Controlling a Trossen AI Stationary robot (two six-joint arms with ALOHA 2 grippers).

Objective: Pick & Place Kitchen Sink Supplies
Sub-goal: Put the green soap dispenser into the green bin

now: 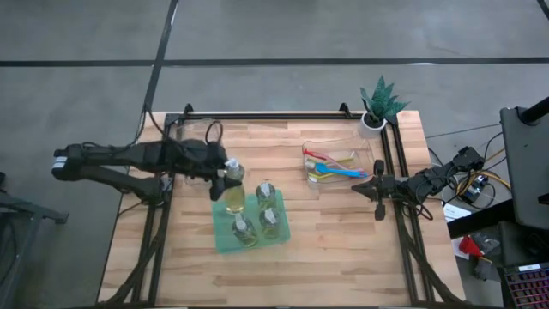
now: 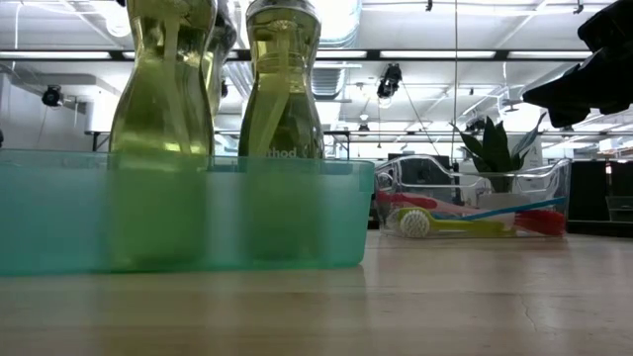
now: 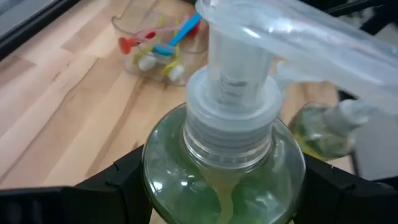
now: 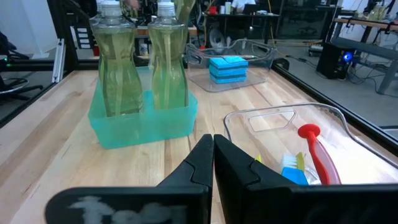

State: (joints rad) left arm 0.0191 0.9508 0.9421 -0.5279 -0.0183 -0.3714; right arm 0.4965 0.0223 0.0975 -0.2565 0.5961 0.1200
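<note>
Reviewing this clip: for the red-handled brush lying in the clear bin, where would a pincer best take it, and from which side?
Grip the red-handled brush mid-handle, coming straight down from above. It lies flat in the clear bin, whose walls block a sideways approach, and the blue brush and yellow brush crowd beside it; the thin handle suits a narrow pinch across its width. The right pincer, shut, is nearest.

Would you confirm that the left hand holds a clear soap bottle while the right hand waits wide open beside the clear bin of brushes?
Not quite: the right hand is shut, its fingers pressed together in the right wrist view. The left hand does hold a clear soap bottle, and the right waits beside the clear bin of brushes.
</note>
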